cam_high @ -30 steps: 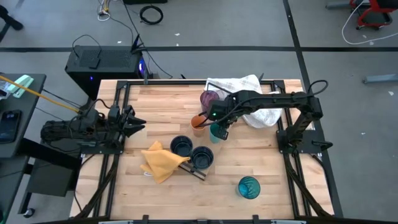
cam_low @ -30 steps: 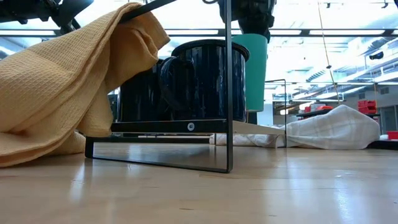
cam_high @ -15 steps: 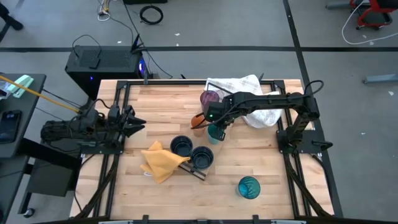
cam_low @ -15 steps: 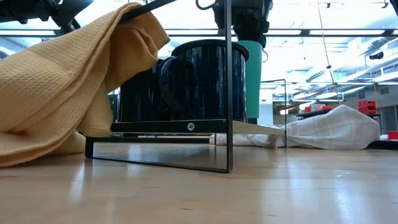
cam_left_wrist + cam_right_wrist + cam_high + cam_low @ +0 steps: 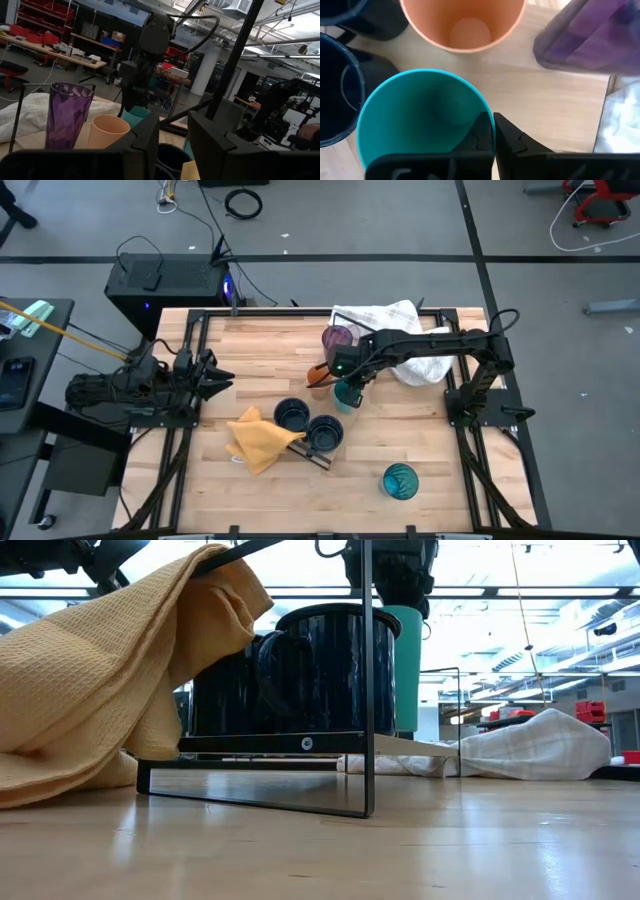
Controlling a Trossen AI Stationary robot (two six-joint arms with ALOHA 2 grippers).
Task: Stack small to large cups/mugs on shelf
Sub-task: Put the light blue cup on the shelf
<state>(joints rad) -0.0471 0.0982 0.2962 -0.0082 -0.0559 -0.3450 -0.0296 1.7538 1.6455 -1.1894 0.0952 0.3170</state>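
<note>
**Operator:** Teal rim, was that what you had hold of?

**Robot:** Yes. My right gripper (image 5: 492,134) was pinched together on the wall of the small teal cup (image 5: 420,115), one finger inside the rim and one outside. The cup hung upright under it, mouth up, above the middle of the table. I could not tell whether its base was resting on the shelf (image 5: 425,747) or clear of it.

**Operator:** And what lay around it?

**Robot:** Going outward from the grip, the small orange cup (image 5: 465,25) stood just to the left and a shade farther off. It was close beside the teal one and, as far as I could see, not touching it. It was upright too, so the long axes of the two cups ran parallel and straight up. The purple tumbler (image 5: 590,40) stood beyond that, on the far side. The two navy mugs (image 5: 291,415) sat to the near left, and the patterned tumbler (image 5: 400,480) was well apart at the near right.

**Operator:** So what did the next move hang on?

**Robot:** On that short offset to the left and far, I judged. Both mouths faced up, so nesting them would need a lift and a small sideways shift, with no tilt.

**Operator:** Could the other arm have helped?

**Robot:** Hardly. My left gripper (image 5: 222,376) waited at the table's left edge, fingers a little apart and holding nothing, so the right arm was much the nearer.
</note>
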